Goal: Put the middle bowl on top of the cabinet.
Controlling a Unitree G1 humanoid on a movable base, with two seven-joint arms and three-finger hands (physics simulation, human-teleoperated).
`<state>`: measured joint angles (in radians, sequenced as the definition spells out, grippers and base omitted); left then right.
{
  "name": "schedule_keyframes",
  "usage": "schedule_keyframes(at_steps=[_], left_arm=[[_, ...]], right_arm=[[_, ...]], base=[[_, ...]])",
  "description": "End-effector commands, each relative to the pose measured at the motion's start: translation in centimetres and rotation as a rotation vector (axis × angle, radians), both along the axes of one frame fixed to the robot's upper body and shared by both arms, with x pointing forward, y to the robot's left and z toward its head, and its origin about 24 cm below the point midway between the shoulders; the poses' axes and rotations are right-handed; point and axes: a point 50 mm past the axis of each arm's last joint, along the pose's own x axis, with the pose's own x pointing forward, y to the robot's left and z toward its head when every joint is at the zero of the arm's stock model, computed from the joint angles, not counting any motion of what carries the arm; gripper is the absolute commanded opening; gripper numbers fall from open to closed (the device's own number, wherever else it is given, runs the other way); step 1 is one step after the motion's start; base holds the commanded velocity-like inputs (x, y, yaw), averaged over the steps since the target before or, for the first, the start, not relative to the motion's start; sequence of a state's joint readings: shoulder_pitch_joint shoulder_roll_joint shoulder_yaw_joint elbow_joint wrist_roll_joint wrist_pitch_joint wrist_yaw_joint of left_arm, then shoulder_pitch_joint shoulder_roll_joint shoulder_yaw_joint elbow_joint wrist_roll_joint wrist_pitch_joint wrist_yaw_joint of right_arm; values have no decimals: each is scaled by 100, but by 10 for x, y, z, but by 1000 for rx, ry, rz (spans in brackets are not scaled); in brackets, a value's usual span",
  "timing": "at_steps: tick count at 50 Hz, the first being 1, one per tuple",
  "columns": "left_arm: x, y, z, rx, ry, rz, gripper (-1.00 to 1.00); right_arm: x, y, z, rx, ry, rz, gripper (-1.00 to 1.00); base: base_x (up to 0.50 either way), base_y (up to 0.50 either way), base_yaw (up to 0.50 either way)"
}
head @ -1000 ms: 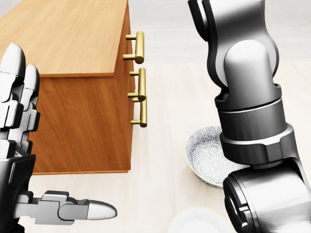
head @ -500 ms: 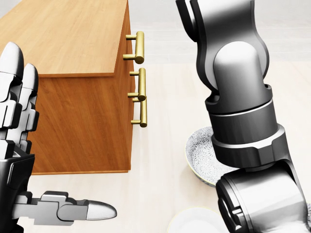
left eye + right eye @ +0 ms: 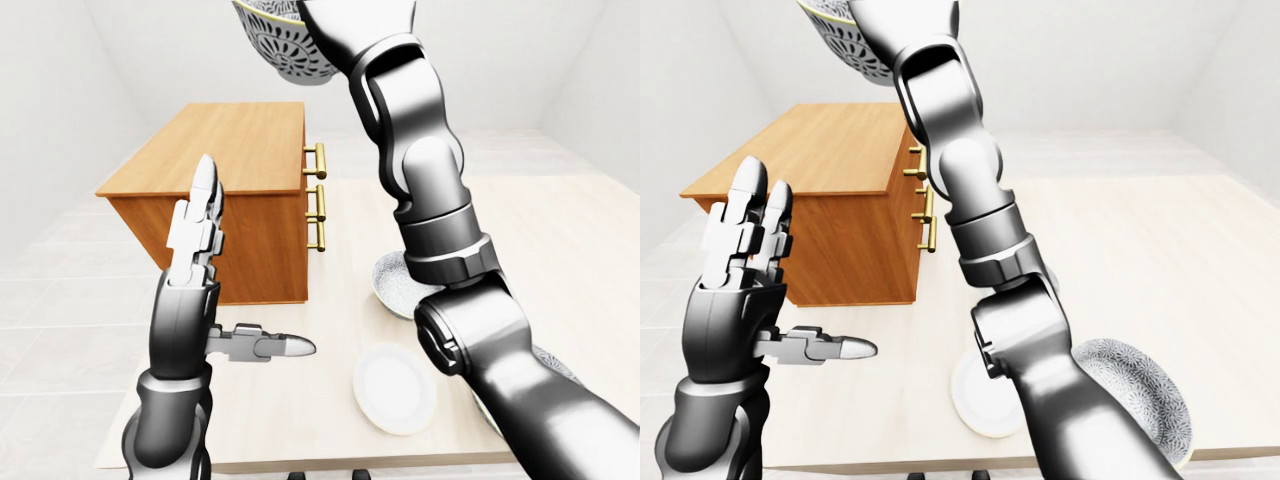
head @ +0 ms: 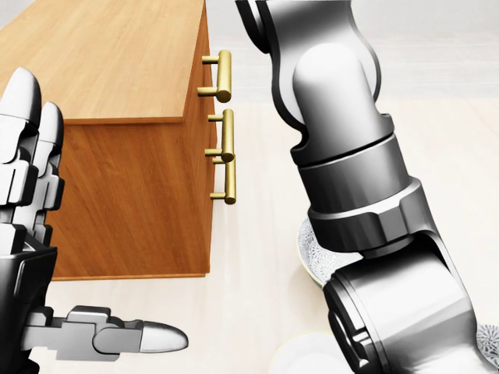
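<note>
1. cabinet (image 3: 230,190): wooden, stands on the left part of the bench (image 3: 560,230). its brass handles (image 3: 318,195) are on the end that faces right in the left-eye view. this is the landmark for all entries below.
2. raised bowl (image 3: 285,40): grey-patterned, up in the air at the top edge of the left-eye view. it shows above the cabinet's handle end, well clear of the cabinet top and not touching it.
3. right arm (image 3: 420,190): your arm rises steeply just right of the cabinet's handles, up to the raised bowl.
4. right hand (image 3: 340,12): cut off by the top edge right beside the raised bowl, fingers not visible. cannot tell whether it grips.
5. left hand (image 3: 195,270): open and holding nothing. its fingers (image 3: 205,200) are straight and upright, with the thumb stuck out toward the right. it shows against the cabinet's near side wall, at the lower left.
6. second bowl (image 3: 392,285): rests on the bench to the right of the cabinet, below the handles, partly hidden behind your right arm.
7. white plate (image 3: 393,388): flat on the bench, lower right of the cabinet.
8. third bowl (image 3: 1140,395): on the bench, well apart from the cabinet, far right.
</note>
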<state>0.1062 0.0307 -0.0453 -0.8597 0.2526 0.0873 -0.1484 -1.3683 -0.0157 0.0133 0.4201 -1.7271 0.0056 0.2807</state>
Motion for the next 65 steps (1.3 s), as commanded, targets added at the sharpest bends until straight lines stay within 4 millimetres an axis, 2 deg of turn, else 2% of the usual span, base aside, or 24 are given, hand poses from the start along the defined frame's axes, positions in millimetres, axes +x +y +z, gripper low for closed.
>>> schedule_keyframes(at_steps=[1, 20, 32, 46, 62, 65], left_arm=[[0, 5, 0, -33, -4, 46, 100], [-1, 4, 0, -23, -4, 45, 100], [0, 4, 0, -25, -2, 42, 100], [-1, 4, -1, -20, 0, 43, 100], [0, 2, -3, 1, 10, 46, 100], [-1, 2, -2, 1, 4, 46, 100]], right_arm=[[-22, 40, 9, -46, -140, 106, -100], [-23, 55, 19, -45, -147, 152, -100], [-21, 76, 16, -58, -140, 215, -100], [-29, 108, -6, -78, -89, 341, -100], [-24, 108, -23, -104, -46, 329, -100], [-21, 107, -31, -79, -14, 335, -100]], base=[[0, 0, 0], [0, 0, 0], [0, 0, 0], [0, 0, 0], [0, 0, 0], [0, 0, 0]])
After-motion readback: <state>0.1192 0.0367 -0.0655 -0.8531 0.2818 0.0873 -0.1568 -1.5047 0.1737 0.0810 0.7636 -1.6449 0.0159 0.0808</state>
